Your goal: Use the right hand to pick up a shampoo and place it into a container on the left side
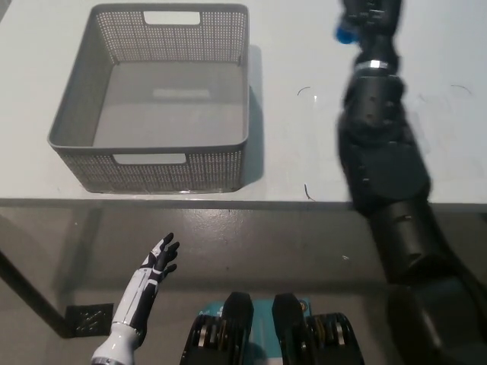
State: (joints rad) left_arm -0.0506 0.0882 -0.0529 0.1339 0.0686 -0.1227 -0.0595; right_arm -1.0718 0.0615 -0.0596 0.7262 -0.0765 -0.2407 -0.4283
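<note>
My black right hand is raised high at the top of the head view, right of the basket. It is shut on the shampoo, of which only the blue cap end shows at the hand's left side. The grey mesh basket stands on the left half of the white table and holds nothing. My white left hand rests open below the table's front edge at the lower left.
The white table stretches across the view, with its front edge just below the basket. A few thin dark marks lie on the table between the basket and my right arm.
</note>
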